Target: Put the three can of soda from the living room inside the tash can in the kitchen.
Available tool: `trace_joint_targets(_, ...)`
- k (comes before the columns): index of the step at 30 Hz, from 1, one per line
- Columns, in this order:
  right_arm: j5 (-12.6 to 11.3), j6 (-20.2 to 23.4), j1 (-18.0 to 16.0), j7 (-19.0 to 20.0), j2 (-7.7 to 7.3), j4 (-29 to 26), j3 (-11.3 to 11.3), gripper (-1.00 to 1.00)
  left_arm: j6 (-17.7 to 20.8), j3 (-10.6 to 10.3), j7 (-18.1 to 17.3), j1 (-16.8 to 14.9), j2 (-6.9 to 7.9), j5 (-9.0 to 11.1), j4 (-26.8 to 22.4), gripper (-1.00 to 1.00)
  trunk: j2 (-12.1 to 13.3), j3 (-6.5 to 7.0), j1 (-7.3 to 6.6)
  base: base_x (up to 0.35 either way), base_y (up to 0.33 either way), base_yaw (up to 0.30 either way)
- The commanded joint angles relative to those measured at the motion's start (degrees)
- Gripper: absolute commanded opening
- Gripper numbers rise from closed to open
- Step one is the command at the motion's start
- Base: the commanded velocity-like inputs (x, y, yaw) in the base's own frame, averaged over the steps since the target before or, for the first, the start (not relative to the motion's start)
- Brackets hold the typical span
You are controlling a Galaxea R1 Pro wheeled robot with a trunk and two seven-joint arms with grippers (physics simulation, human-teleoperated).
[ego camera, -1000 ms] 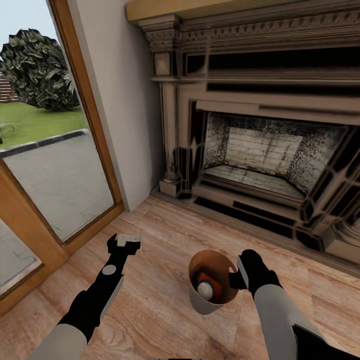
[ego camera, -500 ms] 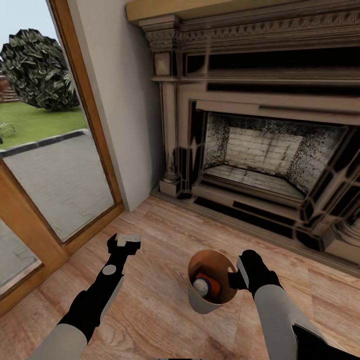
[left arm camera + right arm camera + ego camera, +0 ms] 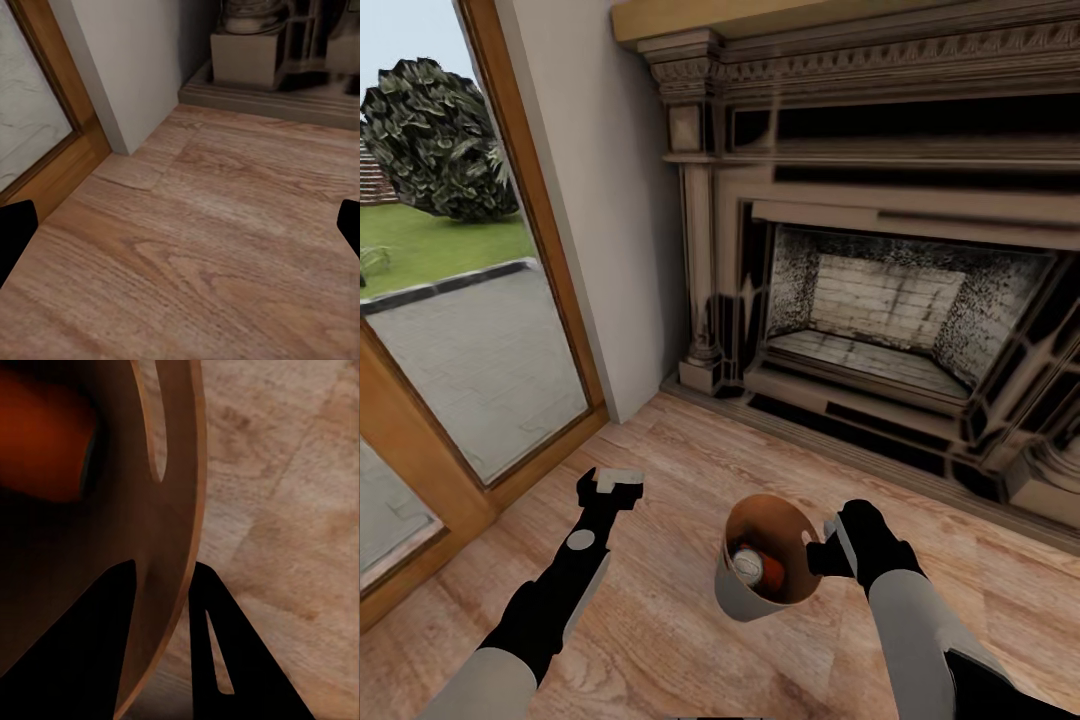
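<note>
At the near rim of the small round tapered bin (image 3: 745, 590), pale grey-white outside and coppery brown inside, the right gripper (image 3: 822, 553) pinches the bin's wall: in the right wrist view one black finger (image 3: 90, 660) lies inside the wall and the other outside it, with the thin brown rim (image 3: 176, 547) running between them. The bin hangs tilted above the light wood floor (image 3: 690, 470), its open mouth leaning toward the head camera. Inside it lies an orange drink can (image 3: 775, 570) showing its silvery round top (image 3: 748, 567). In the right wrist view a blurred orange shape (image 3: 41, 442) sits deep within the bin.

Off to the other side, well apart from the bin, the left gripper (image 3: 610, 482) hovers over the bare floor with its dark fingers spread wide and nothing between them; in the left wrist view the two fingertips (image 3: 15, 232) show at opposite edges, with wood planks between.

Beyond both arms stands a dark ornate fireplace (image 3: 880, 300) with carved columns and a pale brick firebox, its base meeting the floor. Beside it a plain pale wall (image 3: 610, 200) ends at a tall glass door in a wooden frame (image 3: 550, 260), through which paving, grass and a leafy bush (image 3: 435, 135) appear.
</note>
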Motion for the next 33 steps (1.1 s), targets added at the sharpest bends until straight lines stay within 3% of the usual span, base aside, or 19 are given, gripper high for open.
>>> trace_joint_targets(1, -0.79, 0.05, -0.01, -0.46, 0.01, 0.01, -0.01, -1.0, 0.0, 0.0, 0.0, -0.02, -0.05, 0.0, 0.0, 1.0, 0.0, 0.0, 0.0, 0.0, 0.0, 0.0)
trace_joint_targets(7, -0.96, 0.05, 0.0, -3.91, 0.01, 0.09, 0.02, -1.0, 0.0, 0.0, -0.06, 0.0, -0.22, -0.02, 0.0, 1.0, 0.0, 0.0, 0.0, 0.0, 0.0, 0.0)
trace_joint_targets(19, -0.88, 0.05, 0.01, -4.53, 0.01, 0.1, 0.03, -1.0, 0.0, -0.2, 0.15, -0.05, -0.33, -0.09, 1.35, 1.0, 0.0, 0.0, 0.0, 0.0, 0.0, 0.0)
trace_joint_targets(33, -0.98, 0.05, -0.02, -4.56, 0.01, 0.07, 0.11, -1.0, 0.0, -0.35, 0.36, -0.08, -0.34, -0.09, 1.67, 1.0, -0.19, -3.1, 0.36, 0.0, 0.0, 0.0)
